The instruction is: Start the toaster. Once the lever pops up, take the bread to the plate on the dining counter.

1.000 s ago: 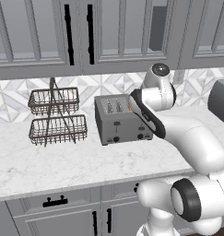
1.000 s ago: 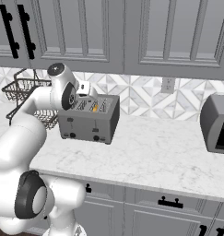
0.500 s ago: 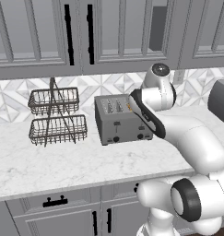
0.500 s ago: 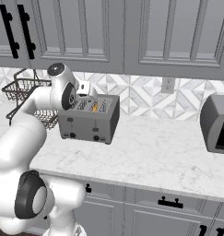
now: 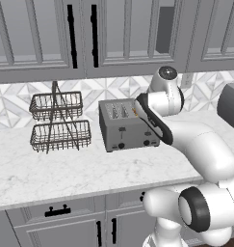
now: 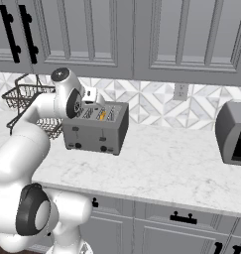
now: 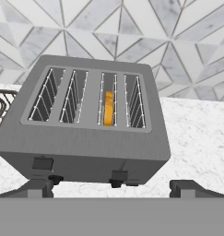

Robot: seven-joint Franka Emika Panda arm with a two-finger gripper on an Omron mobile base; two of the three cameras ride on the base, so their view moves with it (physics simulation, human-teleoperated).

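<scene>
Bread [image 7: 108, 108] mostly sunk in toaster [image 7: 90, 138], third slot from the left, only an orange edge visible. Hand [image 7: 113, 189] spread wide, holding nothing, toaster just ahead on worktop [image 7: 196, 138].

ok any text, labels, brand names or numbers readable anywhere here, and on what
None can be read.
Toaster: plain grey front, no brand; no markings legible by its levers or knobs.
Dark appliance at the counter's right end: no visible lettering.
Wall outlet: blank.
Cabinets, tiles and basket rack: no signs or labels.
</scene>
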